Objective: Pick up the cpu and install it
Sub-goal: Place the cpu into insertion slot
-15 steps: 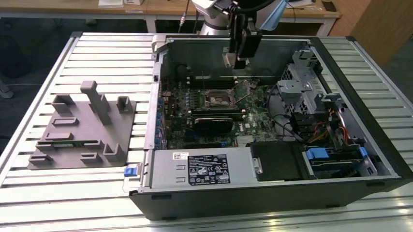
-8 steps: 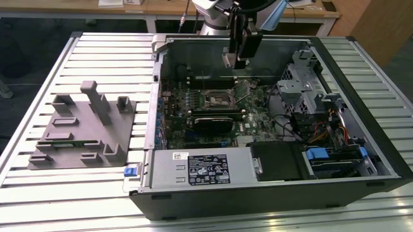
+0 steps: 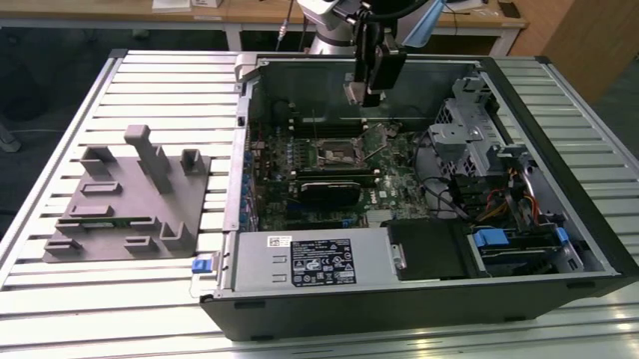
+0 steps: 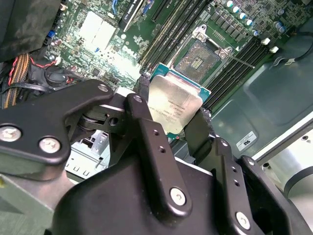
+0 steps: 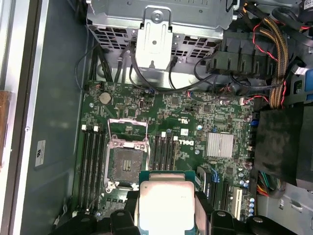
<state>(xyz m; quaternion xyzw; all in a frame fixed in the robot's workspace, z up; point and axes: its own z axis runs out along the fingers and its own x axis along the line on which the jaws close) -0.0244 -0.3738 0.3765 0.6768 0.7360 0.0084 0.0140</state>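
In the exterior view, the gripper (image 3: pixel 364 96) hangs inside the open case (image 3: pixel 420 307), close to its far wall and well above the board (image 3: pixel 394 183). The socket (image 3: pixel 337 155) lies open near the board's middle, short of the spot under the gripper. A grey fixture (image 3: pixel 130 202) sits on the table (image 3: pixel 60 321) beyond the case's wall on the exterior view's left.

In the second wrist view, the gripper (image 4: pixel 171 122) is clamped on the cpu (image 4: pixel 175 105), with one black finger on each of two opposite edges. The chip's silvery top faces the camera. The socket (image 4: pixel 204 58) lies past the chip, its contacts bare.

In the first wrist view, the cpu (image 5: pixel 166 203) sits square between the fingers (image 5: pixel 203 208). It is offset from the socket (image 5: pixel 126 161), over the near ends of the memory slots (image 5: pixel 164 152). The load plate (image 5: pixel 127 128) stands folded back.

The step in hand looks like carrying the chip over the socket. Doing it well means holding it level, squaring its edges to the frame, staying clear of the plate, and centring it before any descent, since the bare contacts would bend easily.
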